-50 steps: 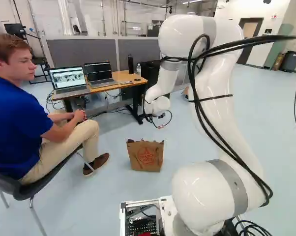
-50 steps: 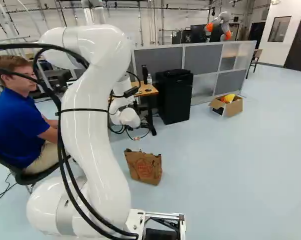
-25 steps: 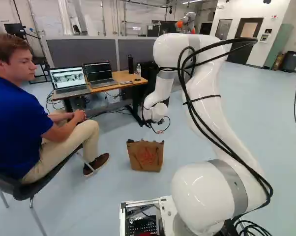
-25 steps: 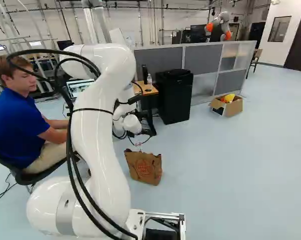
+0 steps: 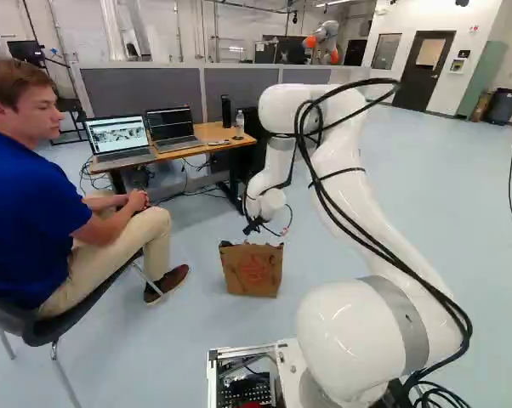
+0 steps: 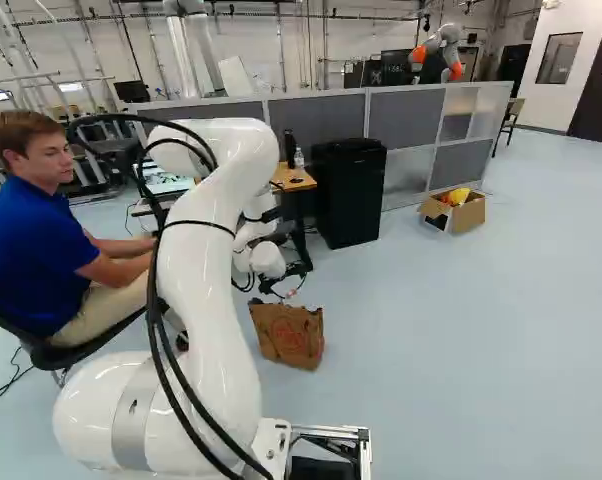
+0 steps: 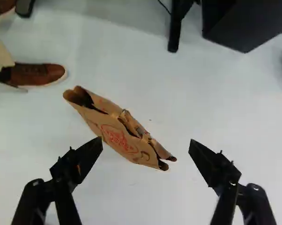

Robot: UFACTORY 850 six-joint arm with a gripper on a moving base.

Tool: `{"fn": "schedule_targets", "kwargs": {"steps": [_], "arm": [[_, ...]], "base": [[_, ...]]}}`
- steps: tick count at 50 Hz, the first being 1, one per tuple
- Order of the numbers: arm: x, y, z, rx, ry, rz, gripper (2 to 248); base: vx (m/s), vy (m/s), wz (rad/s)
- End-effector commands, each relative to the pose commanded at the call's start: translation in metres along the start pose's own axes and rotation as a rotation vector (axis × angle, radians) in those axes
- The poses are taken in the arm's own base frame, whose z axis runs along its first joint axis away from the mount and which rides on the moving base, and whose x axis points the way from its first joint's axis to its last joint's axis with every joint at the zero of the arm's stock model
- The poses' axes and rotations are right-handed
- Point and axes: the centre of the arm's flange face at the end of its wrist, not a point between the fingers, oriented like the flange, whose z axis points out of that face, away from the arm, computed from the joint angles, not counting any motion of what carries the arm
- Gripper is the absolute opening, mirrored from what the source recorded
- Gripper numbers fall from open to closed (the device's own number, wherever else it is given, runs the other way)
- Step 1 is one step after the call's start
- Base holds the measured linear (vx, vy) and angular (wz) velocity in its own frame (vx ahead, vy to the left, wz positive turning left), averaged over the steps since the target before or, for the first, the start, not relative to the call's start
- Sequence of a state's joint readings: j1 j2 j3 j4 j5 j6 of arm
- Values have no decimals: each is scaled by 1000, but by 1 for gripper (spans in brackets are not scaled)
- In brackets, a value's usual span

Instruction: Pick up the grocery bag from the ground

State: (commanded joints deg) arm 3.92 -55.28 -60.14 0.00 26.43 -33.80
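Observation:
My gripper (image 5: 254,227) is at the arm's lower end, above the paper bag (image 5: 252,270) in the left base view. In the wrist view the gripper (image 7: 146,143) stands wide open with nothing between its fingers. The brown bag (image 7: 117,136) shows there from above, upright on the floor, its top partly folded in, lying slantwise ahead of and below the fingers. In the right base view the bag (image 6: 287,336) stands just below the gripper (image 6: 279,286). The two do not appear to touch.
A person sits beside the bag, one brown shoe (image 7: 40,74) near it. Beyond stand a desk (image 5: 207,136) with laptops and a black cabinet (image 6: 348,192). An open cardboard box (image 6: 455,212) is farther right. Another robot (image 6: 441,52) stands behind the partition.
The arm has come down and its upper part has folded lower, bringing the gripper closer above the bag. Neither the bag nor the base has moved.

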Motion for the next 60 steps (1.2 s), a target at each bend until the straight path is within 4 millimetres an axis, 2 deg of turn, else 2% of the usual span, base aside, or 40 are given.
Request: {"fn": "schedule_targets", "kwargs": {"steps": [17, 60], "arm": [[-15, -10, 42, 24, -26, -309, 247], [-60, -40, 147, 65, -69, -335, 247]], "base": [[0, 0, 0], [0, 0, 0]]}}
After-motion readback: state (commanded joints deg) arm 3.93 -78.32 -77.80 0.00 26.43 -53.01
